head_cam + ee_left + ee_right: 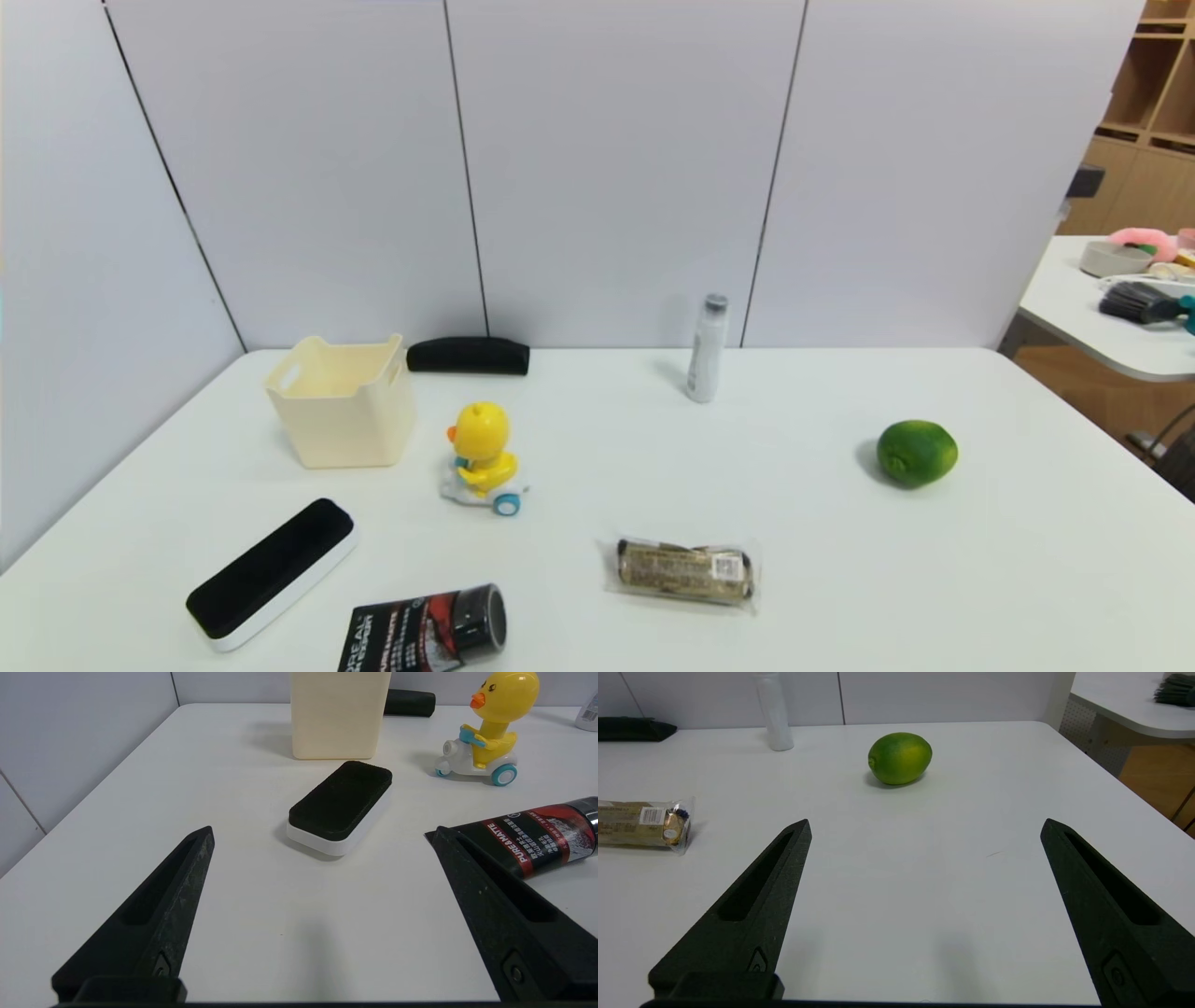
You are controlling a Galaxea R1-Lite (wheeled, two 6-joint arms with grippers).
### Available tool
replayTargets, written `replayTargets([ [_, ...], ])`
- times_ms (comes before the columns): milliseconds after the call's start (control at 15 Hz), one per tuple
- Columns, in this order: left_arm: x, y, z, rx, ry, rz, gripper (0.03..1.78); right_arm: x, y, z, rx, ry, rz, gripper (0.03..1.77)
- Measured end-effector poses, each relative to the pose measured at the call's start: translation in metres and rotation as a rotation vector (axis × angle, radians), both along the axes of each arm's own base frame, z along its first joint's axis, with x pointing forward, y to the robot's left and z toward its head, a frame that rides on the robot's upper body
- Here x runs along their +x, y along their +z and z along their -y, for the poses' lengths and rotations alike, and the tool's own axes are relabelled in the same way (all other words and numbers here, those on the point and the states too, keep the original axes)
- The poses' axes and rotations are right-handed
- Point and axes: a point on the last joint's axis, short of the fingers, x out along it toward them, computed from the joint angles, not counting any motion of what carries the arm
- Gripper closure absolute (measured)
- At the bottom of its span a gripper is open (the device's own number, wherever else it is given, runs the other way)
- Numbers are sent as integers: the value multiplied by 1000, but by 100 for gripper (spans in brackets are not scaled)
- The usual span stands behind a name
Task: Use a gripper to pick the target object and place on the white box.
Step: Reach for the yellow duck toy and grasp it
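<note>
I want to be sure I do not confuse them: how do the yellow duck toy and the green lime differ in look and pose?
The yellow duck toy has an orange beak and a white base with blue wheels; the green lime is plain and rounded.
The duck toy sits upright on its base, while the lime lies directly on the table.
Both stand apart from the cream tub.
</note>
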Motion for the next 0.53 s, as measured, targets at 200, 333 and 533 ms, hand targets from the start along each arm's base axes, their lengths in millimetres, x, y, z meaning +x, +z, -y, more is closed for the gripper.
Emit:
replayTargets([
  [200,0,0,0,0,0,0,12,0,0,0,3,0,0,10],
  [333,0,0,0,0,0,0,12,0,0,0,4,0,0,10],
  [533,0,0,0,0,0,0,12,0,0,0,4,0,1,10],
])
